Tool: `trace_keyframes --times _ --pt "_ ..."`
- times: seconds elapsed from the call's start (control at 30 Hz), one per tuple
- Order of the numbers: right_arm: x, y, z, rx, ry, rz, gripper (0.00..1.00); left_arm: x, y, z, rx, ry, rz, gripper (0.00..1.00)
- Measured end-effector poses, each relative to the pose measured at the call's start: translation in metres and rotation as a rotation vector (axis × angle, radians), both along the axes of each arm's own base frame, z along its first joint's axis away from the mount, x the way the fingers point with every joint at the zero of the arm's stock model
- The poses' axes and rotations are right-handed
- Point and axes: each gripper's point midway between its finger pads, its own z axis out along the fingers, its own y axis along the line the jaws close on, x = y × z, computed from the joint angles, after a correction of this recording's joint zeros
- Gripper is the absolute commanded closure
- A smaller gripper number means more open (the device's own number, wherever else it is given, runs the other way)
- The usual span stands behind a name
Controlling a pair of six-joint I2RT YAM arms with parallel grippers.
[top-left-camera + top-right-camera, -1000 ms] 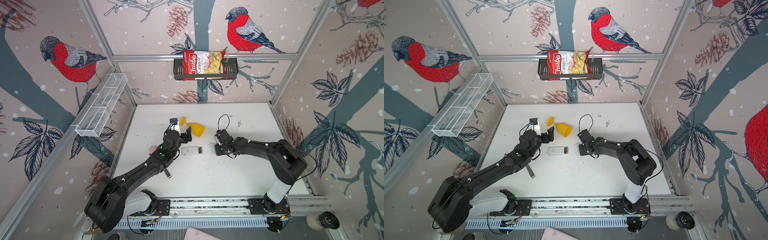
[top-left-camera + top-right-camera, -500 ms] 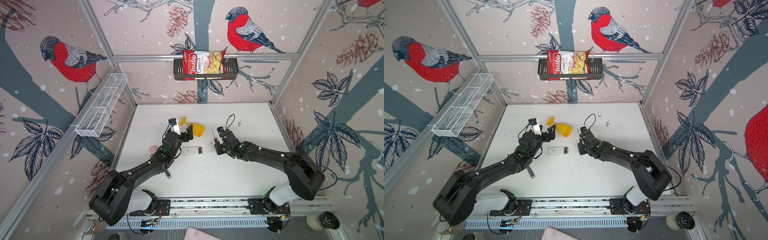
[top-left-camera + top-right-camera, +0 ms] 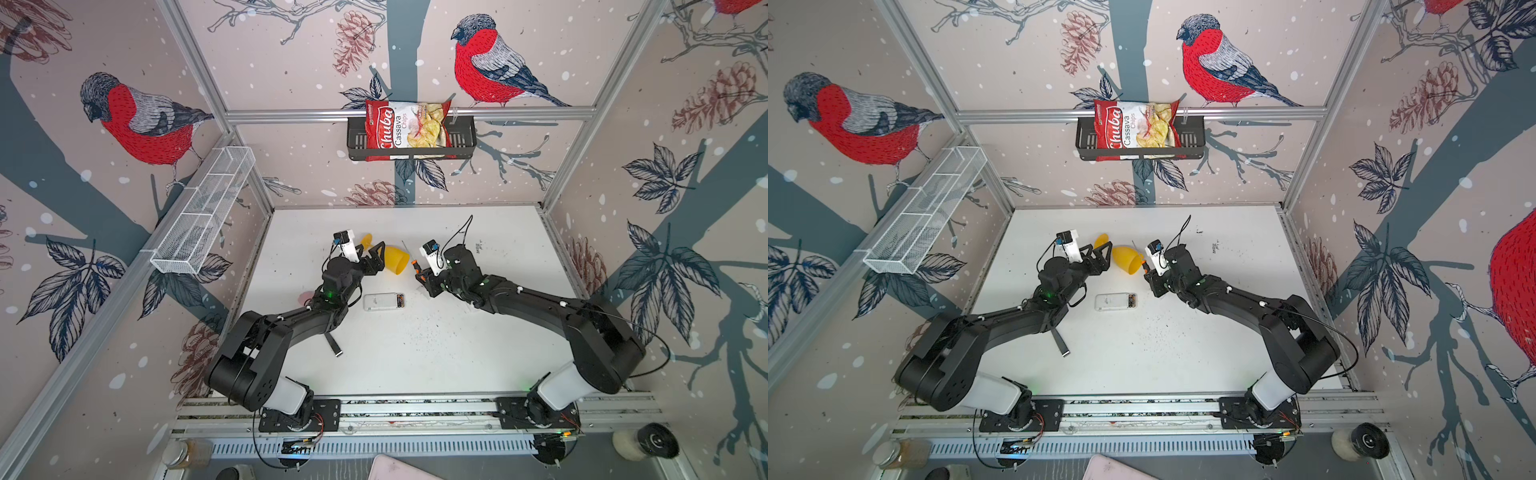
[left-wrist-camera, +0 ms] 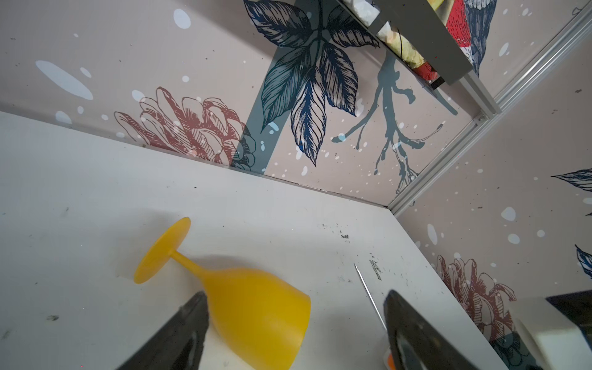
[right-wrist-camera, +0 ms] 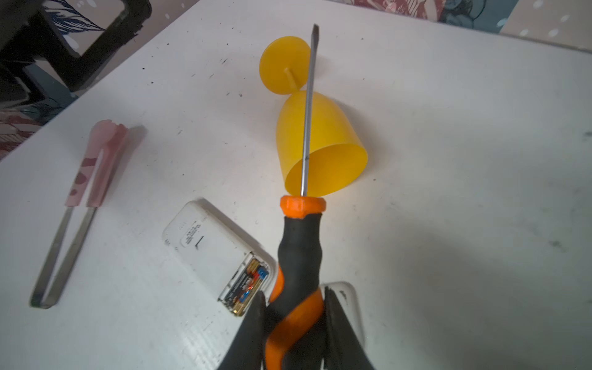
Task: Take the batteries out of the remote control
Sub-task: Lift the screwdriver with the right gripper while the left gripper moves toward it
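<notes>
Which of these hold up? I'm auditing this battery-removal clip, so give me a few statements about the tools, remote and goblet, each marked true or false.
1. The right tool is shut on the screwdriver, gripping its handle. True.
2. The batteries are already out of the remote. False: they sit in its open compartment.
3. The yellow goblet stands upright. False: it lies on its side.
4. The left tool is open. True.
</notes>
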Motion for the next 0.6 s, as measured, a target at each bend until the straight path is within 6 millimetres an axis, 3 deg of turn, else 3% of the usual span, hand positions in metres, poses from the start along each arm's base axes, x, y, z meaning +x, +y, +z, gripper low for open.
trace_keyframes --times 0.2,0.4,0.6 --pt "0.014 0.0 0.005 -0.038 -0.102 -0.035 0.99 0.006 -0.008 0.01 -0.042 -0.026 -0.027 0.2" --pt "0.01 0.011 0.008 -0.047 -0.16 -0.024 1.0 0.005 -0.023 -0.007 -0.099 0.024 -0.102 0.24" --pt "0.01 0.019 0.011 -0.044 -0.188 -0.01 0.99 0.002 -0.029 -0.003 -0.121 0.018 -0.13 0.24"
